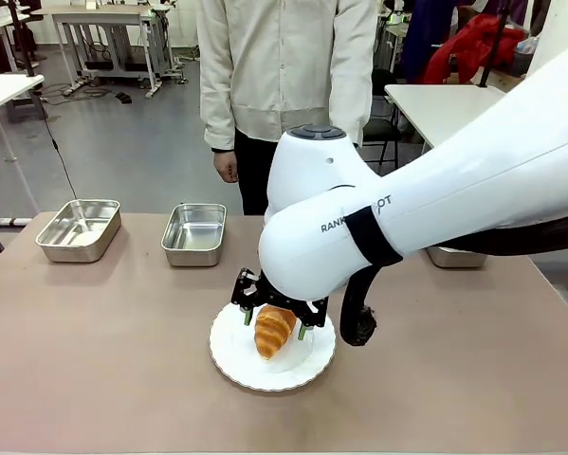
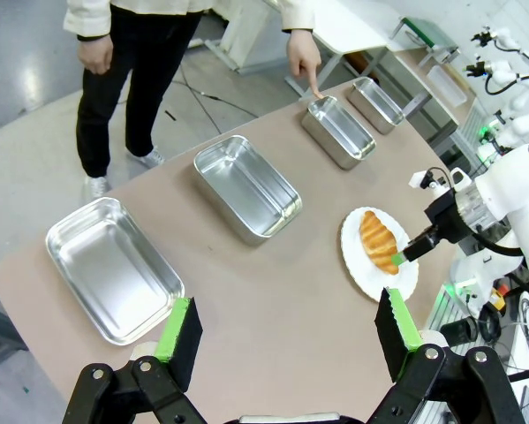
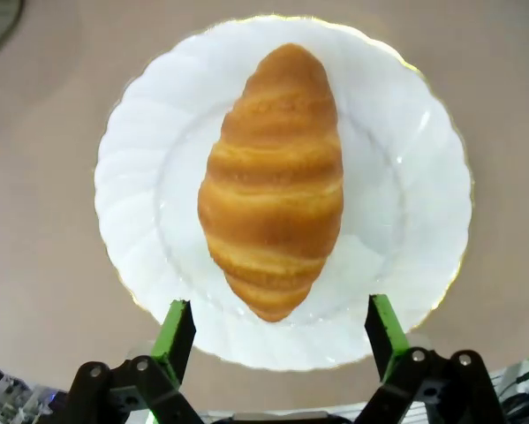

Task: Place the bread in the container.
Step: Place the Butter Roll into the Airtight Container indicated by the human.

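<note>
One bread (image 3: 273,177) is lying on the white plate (image 3: 132,150) at desk (image 1: 94,332) front | right jaws are hanging wide open over it, empty | I am judging it light, soft, crushable | gripping gently across thick middle advised.

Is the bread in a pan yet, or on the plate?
On the plate: bread lies on it, right pincer open above.

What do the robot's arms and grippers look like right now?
The right arm is glossy white with rounded shells, a black band, a dark grey joint cap, partly hidden grey lettering and a black cable looped beneath. Both the right gripper and the left gripper are black with green pads.
</note>
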### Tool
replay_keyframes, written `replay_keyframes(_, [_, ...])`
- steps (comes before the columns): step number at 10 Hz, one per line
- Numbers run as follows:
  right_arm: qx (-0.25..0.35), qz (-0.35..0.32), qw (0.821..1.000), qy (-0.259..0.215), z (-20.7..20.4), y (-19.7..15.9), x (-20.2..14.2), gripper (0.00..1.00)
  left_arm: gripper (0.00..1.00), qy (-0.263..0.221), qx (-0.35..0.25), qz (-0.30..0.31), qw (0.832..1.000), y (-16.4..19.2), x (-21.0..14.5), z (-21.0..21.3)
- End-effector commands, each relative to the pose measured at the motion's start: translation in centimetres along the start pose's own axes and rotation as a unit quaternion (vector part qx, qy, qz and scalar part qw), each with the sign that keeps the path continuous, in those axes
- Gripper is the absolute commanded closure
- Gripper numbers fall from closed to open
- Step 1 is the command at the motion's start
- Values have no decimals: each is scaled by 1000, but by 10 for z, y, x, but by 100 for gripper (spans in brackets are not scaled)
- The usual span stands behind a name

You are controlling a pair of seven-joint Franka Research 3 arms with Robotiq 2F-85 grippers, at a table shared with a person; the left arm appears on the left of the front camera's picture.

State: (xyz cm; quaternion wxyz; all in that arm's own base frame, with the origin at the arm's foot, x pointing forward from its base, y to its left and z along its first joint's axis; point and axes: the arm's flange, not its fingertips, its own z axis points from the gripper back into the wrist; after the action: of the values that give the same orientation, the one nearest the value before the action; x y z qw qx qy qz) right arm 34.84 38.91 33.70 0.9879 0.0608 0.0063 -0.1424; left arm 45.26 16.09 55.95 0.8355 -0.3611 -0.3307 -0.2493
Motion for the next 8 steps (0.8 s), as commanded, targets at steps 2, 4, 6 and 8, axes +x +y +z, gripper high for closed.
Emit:
replay_keyframes(2, [-24,-26,999,-18,-16,20,11,0,0,-1,-4,-2,1000,-3,0,1])
replay_keyframes(4, [-30,-30,999,-21,-24,21,16,0,0,-1,-4,-2,1000,-3,0,1])
replay_keyframes(6, [-30,-29,999,-22,-31,20,21,0,0,-1,-4,-2,1000,-3,0,1])
replay_keyframes(8, [-34,-40,998,-32,-32,20,23,20,0,-1,-4,-2,1000,-3,0,1])
